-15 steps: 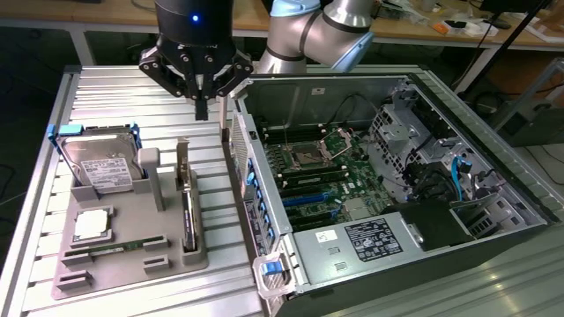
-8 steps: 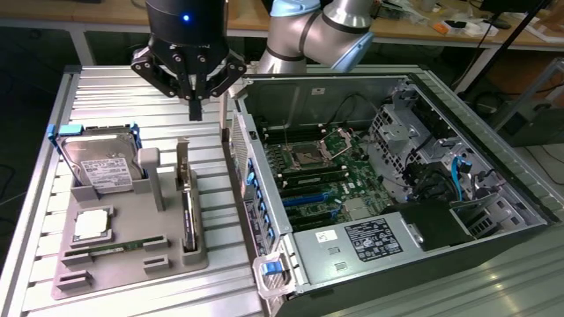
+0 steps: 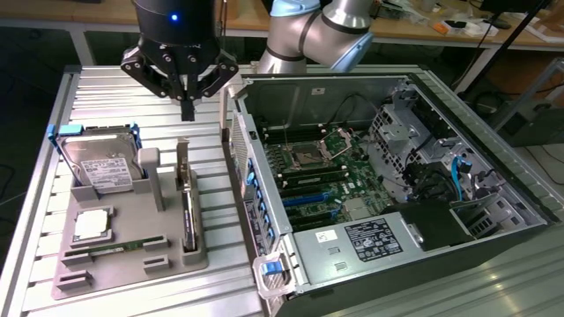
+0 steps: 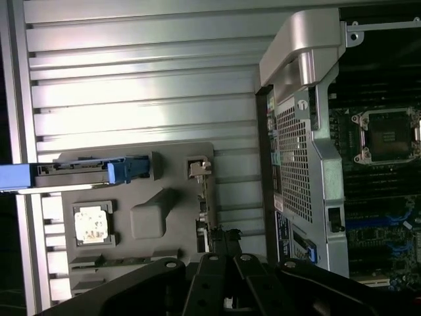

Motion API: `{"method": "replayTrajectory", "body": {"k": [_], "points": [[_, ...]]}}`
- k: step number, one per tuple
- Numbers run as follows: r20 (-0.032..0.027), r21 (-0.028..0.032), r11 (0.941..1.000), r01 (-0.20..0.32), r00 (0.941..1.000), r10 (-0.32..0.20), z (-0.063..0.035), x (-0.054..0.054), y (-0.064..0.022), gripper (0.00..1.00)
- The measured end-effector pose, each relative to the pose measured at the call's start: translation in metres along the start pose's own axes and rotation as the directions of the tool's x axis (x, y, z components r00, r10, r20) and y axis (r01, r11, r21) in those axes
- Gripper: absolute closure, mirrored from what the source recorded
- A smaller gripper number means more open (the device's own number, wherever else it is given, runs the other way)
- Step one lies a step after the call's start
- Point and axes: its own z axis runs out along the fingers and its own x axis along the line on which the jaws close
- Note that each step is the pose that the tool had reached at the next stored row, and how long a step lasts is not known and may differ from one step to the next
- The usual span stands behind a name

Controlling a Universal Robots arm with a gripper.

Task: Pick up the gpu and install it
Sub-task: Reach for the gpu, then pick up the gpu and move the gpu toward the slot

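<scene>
The gpu (image 3: 187,205) stands on edge in a slot of the grey parts holder (image 3: 168,261), a thin dark card with its pale metal bracket at the far end. My gripper (image 3: 187,109) hangs high above the gpu, fingers shut together with nothing between them. In the wrist view the gpu (image 4: 203,207) appears edge-on straight under the shut gripper (image 4: 223,242), still some way below it. The open computer case (image 3: 264,165) lies on its side at the exterior view's right, with the motherboard (image 3: 317,172) exposed.
A silver hard drive (image 3: 102,165) with blue clips stands in the holder to the exterior view's left of the gpu. A processor (image 3: 91,224) and a green memory stick (image 3: 119,247) lie nearer the front. The case wall rises close beside the holder. A ribbed metal table (image 3: 105,86) lies beneath everything.
</scene>
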Motion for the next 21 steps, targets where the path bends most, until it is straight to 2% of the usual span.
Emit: {"method": "replayTrajectory", "body": {"k": [15, 21], "points": [[0.0, 0.0, 1.0, 0.0, 1.0, 0.0, -0.0007, 0.017, -0.0055, 0.89], [0.0, -0.0001, 1.0, 0.0, 1.0, 0.0, -0.0007, 0.018, -0.0058, 0.89]]}}
